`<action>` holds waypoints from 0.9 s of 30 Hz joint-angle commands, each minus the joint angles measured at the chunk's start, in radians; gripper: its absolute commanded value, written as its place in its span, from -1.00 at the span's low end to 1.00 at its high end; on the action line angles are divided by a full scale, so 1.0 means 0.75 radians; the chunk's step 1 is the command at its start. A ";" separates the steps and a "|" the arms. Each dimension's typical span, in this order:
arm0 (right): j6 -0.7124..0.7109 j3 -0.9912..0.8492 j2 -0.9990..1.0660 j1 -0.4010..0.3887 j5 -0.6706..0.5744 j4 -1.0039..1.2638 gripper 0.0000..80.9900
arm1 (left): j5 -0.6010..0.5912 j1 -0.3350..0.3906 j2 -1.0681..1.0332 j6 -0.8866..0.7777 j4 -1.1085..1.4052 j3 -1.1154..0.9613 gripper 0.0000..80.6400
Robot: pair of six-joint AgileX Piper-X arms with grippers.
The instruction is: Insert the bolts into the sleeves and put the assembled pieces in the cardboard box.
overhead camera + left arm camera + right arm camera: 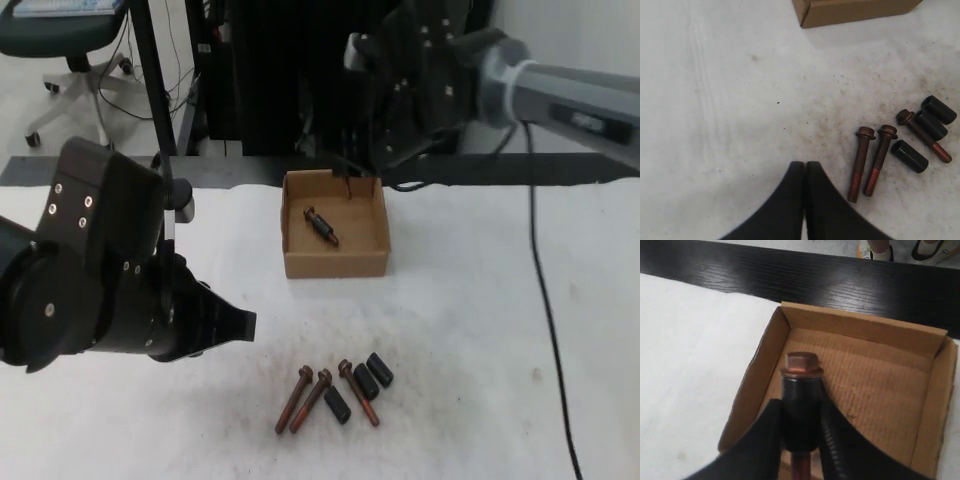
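My right gripper (800,404) is shut on a black sleeve with a copper bolt through it (801,365), held over the cardboard box (860,327), bolt head pointing away. In the high view another assembled piece (322,226) lies inside the box (335,266), with the right arm (420,90) raised behind it. Three loose bolts (303,398) and three black sleeves (366,381) lie together on the white mat near the front. My left gripper (804,167) is shut and holds nothing. It hovers just left of those bolts (871,161) and sleeves (909,156).
A black cable (545,300) runs across the right side of the mat. A dark bench edge (790,280) lies just beyond the box. The box's near corner (850,12) is in the left wrist view. An office chair (70,40) stands on the floor behind.
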State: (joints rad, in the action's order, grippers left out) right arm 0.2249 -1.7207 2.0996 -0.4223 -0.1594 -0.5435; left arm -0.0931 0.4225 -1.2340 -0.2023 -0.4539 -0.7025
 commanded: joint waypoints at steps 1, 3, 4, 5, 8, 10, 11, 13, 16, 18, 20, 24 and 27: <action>-0.002 -0.056 0.034 0.005 0.005 -0.045 -0.99 | 0.003 -0.002 0.003 0.002 0.003 -0.005 -0.99; -0.002 -0.075 0.063 0.007 0.016 -0.049 -0.99 | 0.003 -0.002 0.003 0.002 0.003 -0.005 -0.99; -0.002 -0.076 0.071 0.007 0.016 -0.049 -0.99 | 0.003 -0.002 0.003 0.002 0.003 -0.005 -0.99; -0.002 -0.075 0.077 0.007 0.016 -0.049 -0.99 | 0.003 -0.002 0.003 0.002 0.003 -0.005 -0.99; -0.002 -0.075 0.089 0.007 0.016 -0.049 -0.99 | 0.003 -0.002 0.003 0.075 0.003 -0.005 -0.99; -0.002 -0.075 0.091 0.007 0.016 -0.049 -0.99 | 0.003 -0.002 0.003 0.143 0.003 -0.005 -0.99; -0.026 -0.075 0.091 0.007 0.016 -0.049 -0.99 | 0.003 -0.002 0.003 0.177 0.003 -0.005 -0.99; -0.092 -0.078 0.091 0.007 0.016 -0.049 -1.00 | 0.003 -0.002 0.003 0.212 0.003 -0.005 -0.99; -0.118 -0.091 0.091 0.007 0.005 -0.059 -0.83 | 0.003 -0.002 0.003 0.210 0.003 -0.005 -0.99; -0.117 -0.096 0.091 0.007 0.005 -0.059 -0.63 | 0.003 -0.002 0.003 0.210 0.003 -0.005 -0.99; -0.117 -0.102 0.091 0.007 0.005 -0.059 -0.40 | -0.006 -0.002 0.003 0.211 0.003 -0.005 -0.99; -0.117 -0.106 0.091 0.007 0.005 -0.059 -0.08 | -0.108 -0.002 0.003 0.211 0.003 -0.005 -0.99; -0.117 -0.106 0.087 0.007 0.005 -0.059 -0.09 | -0.149 -0.002 0.003 0.211 0.003 -0.005 -0.99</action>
State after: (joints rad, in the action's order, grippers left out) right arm 0.1425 -1.7890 2.1769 -0.4198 -0.1525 -0.5929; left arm -0.1620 0.4225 -1.2340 -0.0452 -0.4555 -0.7025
